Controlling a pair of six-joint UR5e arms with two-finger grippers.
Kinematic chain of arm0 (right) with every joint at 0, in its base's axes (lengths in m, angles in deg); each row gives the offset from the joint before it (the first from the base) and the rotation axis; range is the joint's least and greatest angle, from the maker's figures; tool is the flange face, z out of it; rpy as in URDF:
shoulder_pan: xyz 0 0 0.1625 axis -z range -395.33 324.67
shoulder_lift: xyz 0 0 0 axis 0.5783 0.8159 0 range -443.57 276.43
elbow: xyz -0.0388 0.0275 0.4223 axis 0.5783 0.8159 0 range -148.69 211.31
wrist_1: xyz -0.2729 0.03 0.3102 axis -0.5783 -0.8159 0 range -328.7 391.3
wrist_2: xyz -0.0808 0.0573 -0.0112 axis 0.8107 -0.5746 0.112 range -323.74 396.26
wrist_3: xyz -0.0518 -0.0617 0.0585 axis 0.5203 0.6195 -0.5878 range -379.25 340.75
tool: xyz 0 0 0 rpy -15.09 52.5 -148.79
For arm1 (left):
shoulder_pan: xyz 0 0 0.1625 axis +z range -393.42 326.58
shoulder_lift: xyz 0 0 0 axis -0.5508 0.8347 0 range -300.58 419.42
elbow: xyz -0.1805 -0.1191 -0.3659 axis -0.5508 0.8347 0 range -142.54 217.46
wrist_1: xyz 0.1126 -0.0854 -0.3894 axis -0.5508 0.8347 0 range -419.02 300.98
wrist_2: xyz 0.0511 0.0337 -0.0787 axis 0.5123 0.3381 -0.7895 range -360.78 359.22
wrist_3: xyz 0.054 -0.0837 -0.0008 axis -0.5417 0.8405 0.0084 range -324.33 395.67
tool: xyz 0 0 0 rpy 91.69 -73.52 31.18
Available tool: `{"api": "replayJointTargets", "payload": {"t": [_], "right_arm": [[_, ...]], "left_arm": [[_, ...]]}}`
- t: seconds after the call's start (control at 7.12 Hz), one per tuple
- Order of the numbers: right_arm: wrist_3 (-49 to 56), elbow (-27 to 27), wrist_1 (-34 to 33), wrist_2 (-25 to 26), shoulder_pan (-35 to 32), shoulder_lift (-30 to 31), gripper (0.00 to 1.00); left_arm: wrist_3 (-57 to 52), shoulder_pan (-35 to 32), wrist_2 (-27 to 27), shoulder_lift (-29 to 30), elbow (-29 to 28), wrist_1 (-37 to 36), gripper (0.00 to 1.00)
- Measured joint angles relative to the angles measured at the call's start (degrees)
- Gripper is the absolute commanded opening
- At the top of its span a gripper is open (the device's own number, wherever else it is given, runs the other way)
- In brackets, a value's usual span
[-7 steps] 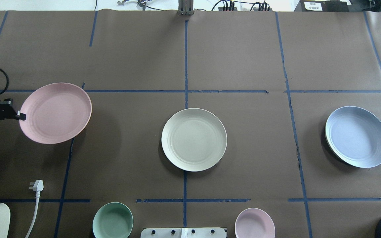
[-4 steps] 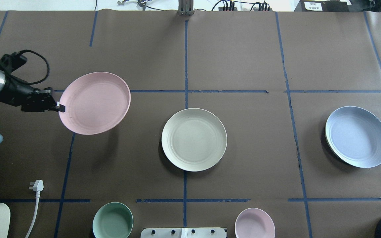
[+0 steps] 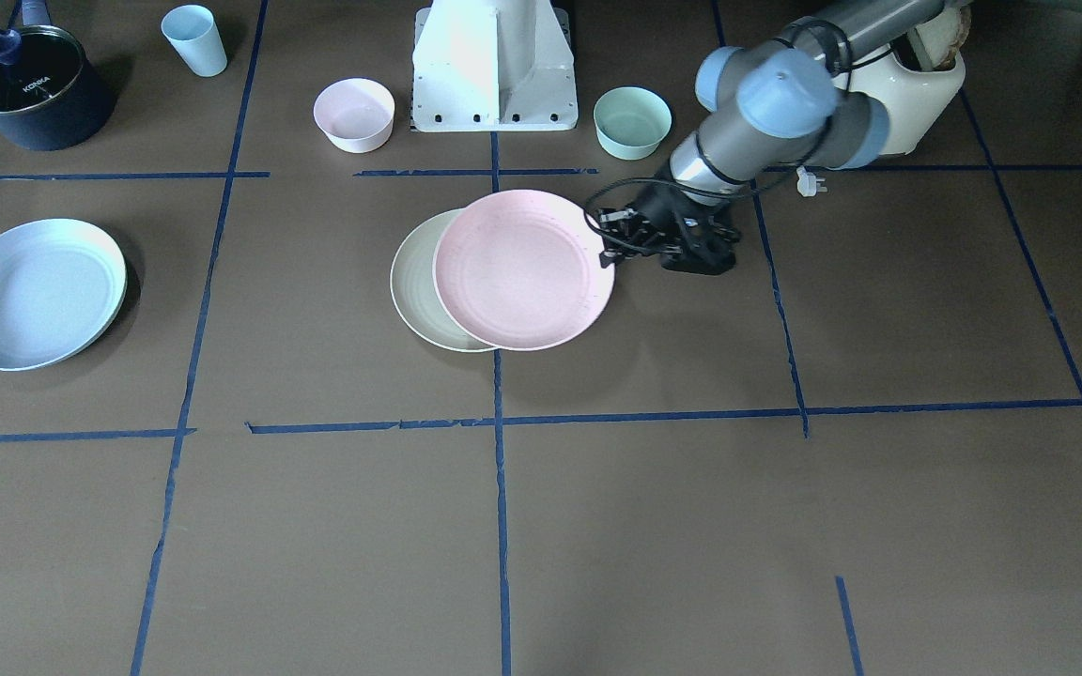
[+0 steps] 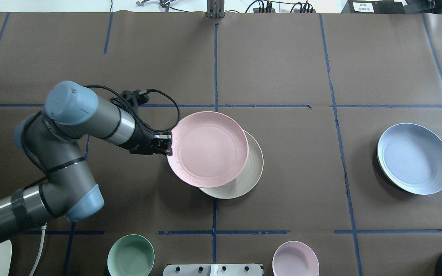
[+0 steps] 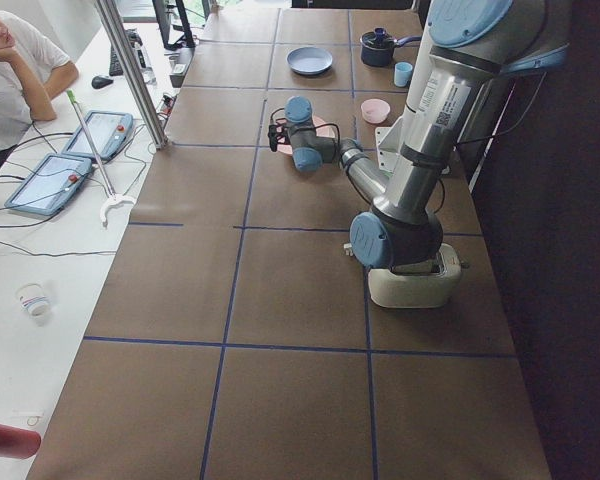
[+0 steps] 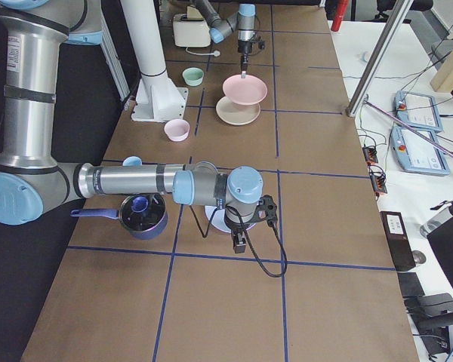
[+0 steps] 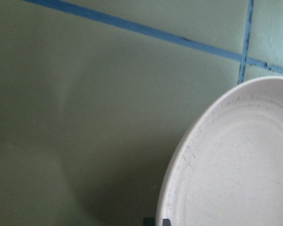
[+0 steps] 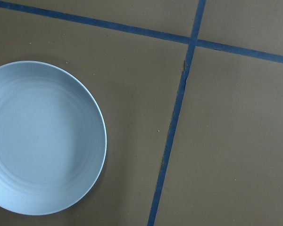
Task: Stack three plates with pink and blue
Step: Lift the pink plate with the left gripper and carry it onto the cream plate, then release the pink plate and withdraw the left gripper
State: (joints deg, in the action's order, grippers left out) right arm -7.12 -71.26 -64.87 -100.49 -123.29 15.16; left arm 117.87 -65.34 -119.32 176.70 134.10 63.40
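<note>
My left gripper (image 4: 168, 145) is shut on the near-left rim of the pale pink plate (image 4: 207, 148) and holds it over the cream-white plate (image 4: 249, 176), offset so the cream plate's right and near edges show. The exterior front-facing view shows the same: gripper (image 3: 609, 252), pink plate (image 3: 522, 270), cream plate (image 3: 414, 282). The left wrist view shows the pink plate's rim (image 7: 236, 165). The light blue plate (image 4: 414, 158) lies alone at the far right and also shows in the right wrist view (image 8: 42, 136). My right gripper (image 6: 240, 243) hangs above it; I cannot tell whether it is open.
A mint-green bowl (image 4: 131, 256) and a small pink bowl (image 4: 295, 258) stand by the robot's base. A dark pot (image 3: 29, 86) and a pale blue cup (image 3: 194, 39) stand at the robot's right. A white plug (image 3: 809, 183) lies beside the left arm.
My left arm has carried the pink plate from the table's left side to the right, to over the cream plate. The blue and cream plates have not moved.
</note>
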Motion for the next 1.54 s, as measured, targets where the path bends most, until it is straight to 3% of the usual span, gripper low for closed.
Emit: {"api": "replayJointTargets", "payload": {"t": [0.28,0.7,0.84,0.98,1.4,1.54], "right_arm": [[0.00,0.14,-0.06,0.00,0.05,-0.03,1.00],[0.02,0.17,-0.07,0.00,0.07,-0.03,1.00],[0.06,0.17,-0.07,0.00,0.07,-0.04,1.00],[0.08,0.17,-0.07,0.00,0.07,-0.03,1.00],[0.07,0.17,0.01,0.00,0.10,-0.22,1.00],[0.16,0.03,0.09,0.02,0.19,-0.48,1.00]], "left_arm": [[-0.25,3.75,3.14,2.42,-0.63,-1.72,0.01],[-0.29,4.01,3.54,3.98,-2.79,-2.05,0.05],[-0.27,3.36,3.52,4.09,-3.33,-2.10,0.77],[-0.27,2.97,3.52,4.09,-3.77,-2.11,1.00],[-2.52,2.24,2.86,3.57,-4.28,-2.01,1.00],[-7.27,-0.16,0.27,2.05,-4.09,-2.19,1.00]]}}
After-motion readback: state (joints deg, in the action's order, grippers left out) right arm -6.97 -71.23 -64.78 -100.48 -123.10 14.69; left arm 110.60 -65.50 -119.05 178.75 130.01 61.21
